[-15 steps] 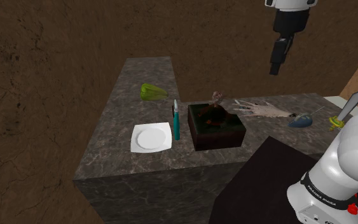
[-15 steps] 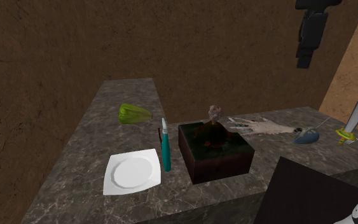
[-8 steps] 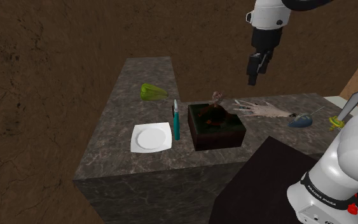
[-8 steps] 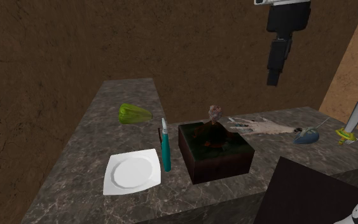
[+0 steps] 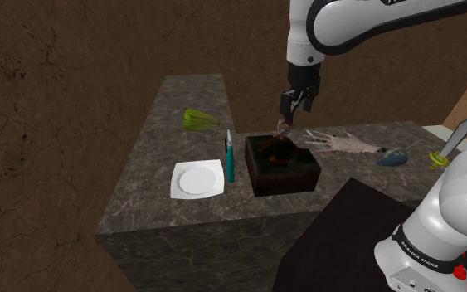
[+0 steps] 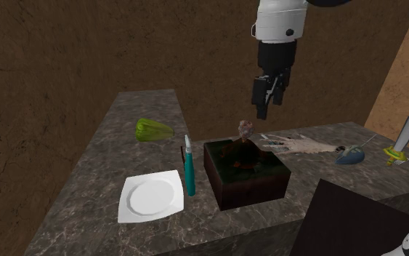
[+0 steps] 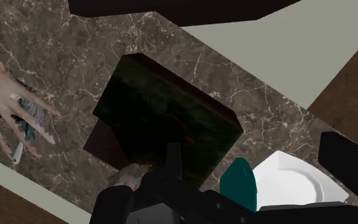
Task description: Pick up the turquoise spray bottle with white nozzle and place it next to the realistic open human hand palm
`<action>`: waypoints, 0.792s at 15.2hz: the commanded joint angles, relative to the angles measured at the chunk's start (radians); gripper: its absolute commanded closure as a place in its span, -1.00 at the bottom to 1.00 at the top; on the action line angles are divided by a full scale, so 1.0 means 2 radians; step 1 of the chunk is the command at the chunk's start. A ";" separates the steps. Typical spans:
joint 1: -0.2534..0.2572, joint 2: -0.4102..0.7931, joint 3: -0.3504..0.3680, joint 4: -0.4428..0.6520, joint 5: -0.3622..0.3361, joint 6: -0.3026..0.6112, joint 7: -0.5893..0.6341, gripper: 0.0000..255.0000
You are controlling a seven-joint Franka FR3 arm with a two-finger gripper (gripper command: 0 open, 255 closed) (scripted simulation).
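Observation:
The turquoise spray bottle (image 5: 231,163) (image 6: 189,173) (image 7: 241,183) with its pale nozzle sits on the marble counter (image 5: 153,166), between a white plate and a dark box. The pale human hand (image 5: 343,143) (image 6: 297,144) (image 7: 9,95) lies palm-open on the far side of the box from the bottle. My black gripper (image 5: 294,108) (image 6: 265,108) hangs open in the air above the box's back edge, holding nothing. In the wrist view one finger (image 7: 349,167) stands well apart from the other.
The dark box (image 5: 283,163) (image 6: 246,172) (image 7: 165,121) carries a small brownish figure (image 5: 283,127) just under the gripper. A white plate (image 5: 197,179), a green pepper (image 5: 198,120), a blue object (image 5: 391,158) and a toy sword (image 5: 454,141) also sit on the counter.
The arm has come down and swung toward the shoulder view's left, from high above the hand to just over the box's back edge. Nothing on the counter moved.

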State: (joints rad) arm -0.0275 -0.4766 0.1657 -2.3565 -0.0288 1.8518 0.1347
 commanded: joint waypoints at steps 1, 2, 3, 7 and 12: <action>-0.002 0.032 0.012 0.003 0.000 0.031 0.027 -1.00; -0.003 0.049 0.017 0.009 -0.001 0.045 0.039 -1.00; -0.005 0.067 0.022 0.015 -0.004 0.058 0.051 -1.00; -0.011 0.142 0.037 0.047 -0.019 0.103 0.101 -1.00; -0.014 0.239 0.048 0.104 -0.050 0.145 0.165 -1.00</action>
State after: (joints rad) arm -0.0563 -0.0308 0.2576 -2.1723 -0.1178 2.1320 0.4389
